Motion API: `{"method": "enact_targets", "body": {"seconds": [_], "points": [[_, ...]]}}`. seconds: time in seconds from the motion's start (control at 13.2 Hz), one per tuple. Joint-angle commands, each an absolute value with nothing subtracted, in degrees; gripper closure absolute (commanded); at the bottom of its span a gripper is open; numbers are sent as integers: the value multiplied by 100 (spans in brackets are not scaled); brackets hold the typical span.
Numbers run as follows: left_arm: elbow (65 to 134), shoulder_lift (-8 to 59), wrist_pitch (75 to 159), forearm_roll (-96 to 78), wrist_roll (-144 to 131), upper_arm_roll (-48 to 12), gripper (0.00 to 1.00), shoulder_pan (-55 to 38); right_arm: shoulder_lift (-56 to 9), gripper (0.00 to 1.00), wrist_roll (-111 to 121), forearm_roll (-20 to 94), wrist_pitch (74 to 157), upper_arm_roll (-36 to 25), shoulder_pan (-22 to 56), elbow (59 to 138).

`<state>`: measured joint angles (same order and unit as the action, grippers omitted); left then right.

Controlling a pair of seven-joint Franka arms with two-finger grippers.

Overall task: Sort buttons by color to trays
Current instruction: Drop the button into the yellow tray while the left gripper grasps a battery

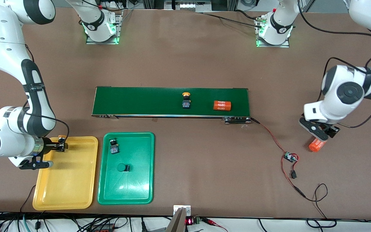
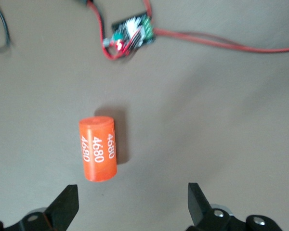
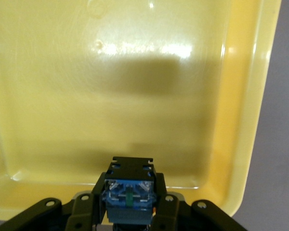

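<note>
Right now the brown tabletop [image 1: 185, 58] carries everything, and its largest piece is the dark-green conveyor belt [image 1: 140, 101], lying nearer the arms' bases than the two trays. On that belt stand a yellow-capped button [image 1: 186, 100] and, toward the left arm's end, an orange 4680 cylinder [image 1: 222, 105]. Side by side below the belt sit the yellow tray [image 1: 72, 180] and the green tray [image 1: 137, 190]; the green one already holds two green-capped buttons, one upright near its upper corner [image 1: 113, 146] and one tipped on its side mid-tray [image 1: 123, 167]. My right gripper [image 1: 63, 146] hangs over the upper edge of the yellow tray, its jaws closed on a second yellow-capped button [image 3: 129, 192], so I judge the step in hand to be the drop. Next I should lower a little, part the jaws over bare tray floor, then go for the button on the belt. My left gripper [image 2: 133, 204] is moving with jaws spread wide and empty over a second orange 4680 cylinder [image 2: 97, 149] on the tabletop, near a small circuit board on red wires [image 1: 290, 157].
</note>
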<state>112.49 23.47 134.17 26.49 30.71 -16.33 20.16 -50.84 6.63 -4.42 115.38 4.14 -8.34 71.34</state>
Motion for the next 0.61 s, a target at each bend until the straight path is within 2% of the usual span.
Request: {"method": "enact_targets", "body": {"seconds": [0.0, 0.08, 0.15, 0.3, 0.38, 0.45, 0.53], "points": [[10558, 2987, 13377, 2391, 3233, -1547, 0, 2179, -5352, 100, 686, -501, 11452, 299, -712, 6698], [10408, 3101, 13377, 2356, 3313, -1547, 0, 2214, -5370, 98, 677, -501, 11470, 290, -712, 6697], [10241, 3242, 13377, 2242, 3340, -1547, 0, 2250, -5370, 76, 677, -510, 11470, 290, -703, 6706], [9863, 3567, 13359, 2075, 3470, -1538, 0, 2363, -5370, 40, 668, -606, 11470, 299, -677, 6706], [9705, 3742, 13359, 2074, 3663, -1538, 0, 2399, -5370, 27, 677, -615, 11461, 299, -668, 6706], [9555, 3875, 13359, 1996, 3796, -1538, 0, 2408, -5353, 8, 677, -615, 11444, 299, -668, 6715], [9502, 3954, 13359, 1969, 3910, -1538, 0, 2452, -5309, 0, 685, -615, 11382, 308, -651, 6715]]}}
